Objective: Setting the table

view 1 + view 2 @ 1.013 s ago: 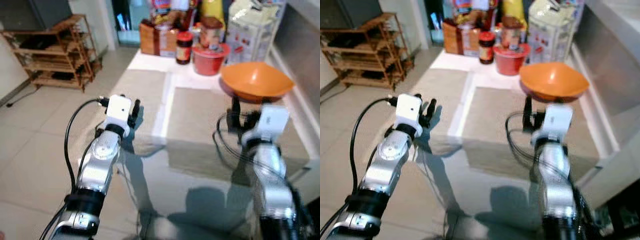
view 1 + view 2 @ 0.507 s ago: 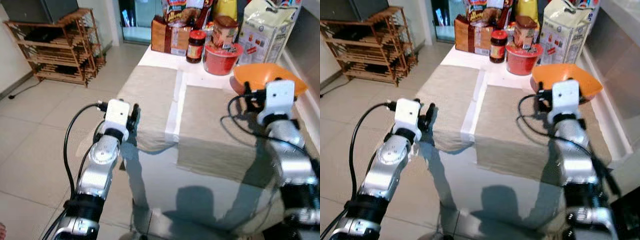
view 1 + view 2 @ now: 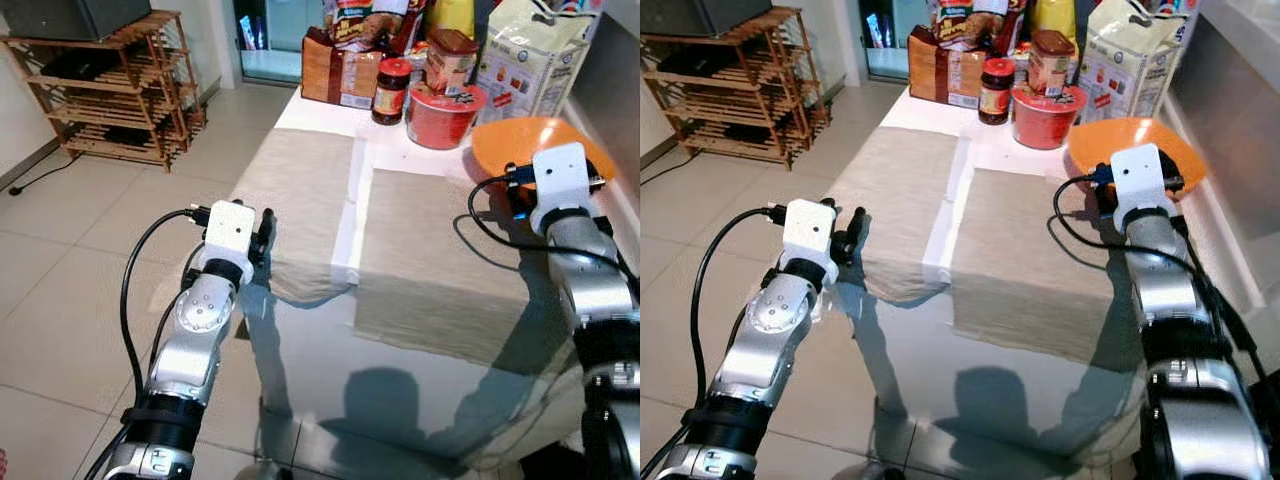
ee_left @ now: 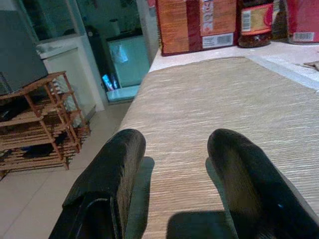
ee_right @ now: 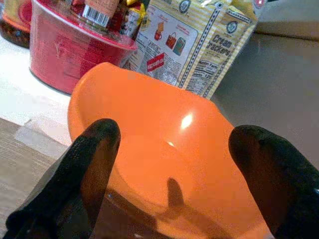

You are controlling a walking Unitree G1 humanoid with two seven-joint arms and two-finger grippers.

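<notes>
orange bowl (image 5: 164, 149): glossy, shallow, I see it on the table | right gripper (image 5: 174, 164): fingers spread, just at its rim | left gripper (image 4: 172, 169): parted over beige placemat (image 4: 224, 94)

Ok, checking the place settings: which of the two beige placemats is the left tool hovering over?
The mat on the robot's left. The left tool hangs open above its near edge; the other mat lies toward the orange bowl.
</notes>
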